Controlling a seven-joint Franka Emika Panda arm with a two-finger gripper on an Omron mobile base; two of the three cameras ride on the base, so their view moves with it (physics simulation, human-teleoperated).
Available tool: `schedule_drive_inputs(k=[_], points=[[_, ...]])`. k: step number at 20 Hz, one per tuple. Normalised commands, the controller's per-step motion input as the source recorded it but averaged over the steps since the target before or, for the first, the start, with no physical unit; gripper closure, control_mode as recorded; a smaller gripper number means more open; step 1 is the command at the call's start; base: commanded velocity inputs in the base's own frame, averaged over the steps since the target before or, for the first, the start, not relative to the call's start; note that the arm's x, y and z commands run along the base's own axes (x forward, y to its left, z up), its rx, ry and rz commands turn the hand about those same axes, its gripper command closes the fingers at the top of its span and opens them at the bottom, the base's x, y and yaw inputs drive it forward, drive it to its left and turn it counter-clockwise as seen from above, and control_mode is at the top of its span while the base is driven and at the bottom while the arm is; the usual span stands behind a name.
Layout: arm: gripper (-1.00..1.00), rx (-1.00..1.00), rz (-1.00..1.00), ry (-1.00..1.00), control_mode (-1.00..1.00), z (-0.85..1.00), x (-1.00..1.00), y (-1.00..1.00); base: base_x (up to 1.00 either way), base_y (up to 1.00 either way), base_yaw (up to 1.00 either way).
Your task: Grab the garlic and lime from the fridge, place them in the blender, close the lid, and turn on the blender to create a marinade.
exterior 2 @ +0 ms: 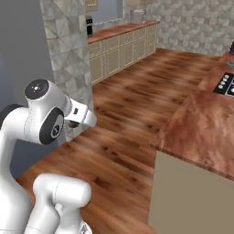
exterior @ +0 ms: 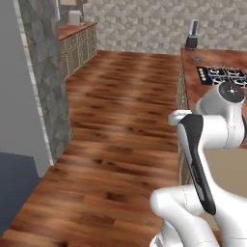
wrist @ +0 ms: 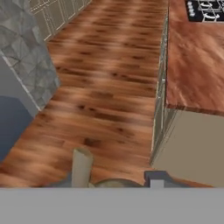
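Observation:
In the hand view my gripper [wrist: 110, 180] is shut on a pale tan rounded thing, the garlic [wrist: 116, 183], whose stub sticks up at the left. It hangs above the wooden floor, between the fridge and the island counter. The fridge [exterior: 17, 87] is the flat grey surface at the left, also seen in the hand view [wrist: 13, 94]. The blender [exterior: 192, 36] stands far off on the back end of the counter, too small to make out its lid. The lime is out of view.
A stone-clad pillar [exterior: 46, 72] stands beside the fridge. The reddish island counter [wrist: 197, 65] with a black stove [exterior: 222, 75] runs along the right. Beige cabinets [exterior: 77, 48] line the far left wall. Wooden floor [exterior: 120, 120] lies open between them.

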Motion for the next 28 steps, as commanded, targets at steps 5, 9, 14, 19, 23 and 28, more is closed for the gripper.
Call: schedule_drive_inputs(k=[5,9,14,19,23,28], points=[[1.0,0.0,0.0,0.0,1.0,0.0,0.0,0.0,1.0,0.68,-0.3],[1.0,0.0,0.0,0.0,1.0,0.0,0.0,0.0,1.0,0.45,-0.26],[1.0,0.0,0.0,0.0,1.0,0.0,0.0,0.0,1.0,0.34,-0.23],[1.0,0.0,0.0,0.0,1.0,0.0,0.0,0.0,1.0,0.06,-0.16],[1.0,0.0,0.0,0.0,1.0,0.0,0.0,0.0,1.0,0.0,-0.09],[1.0,0.0,0.0,0.0,1.0,0.0,0.0,0.0,1.0,0.0,-0.14]])
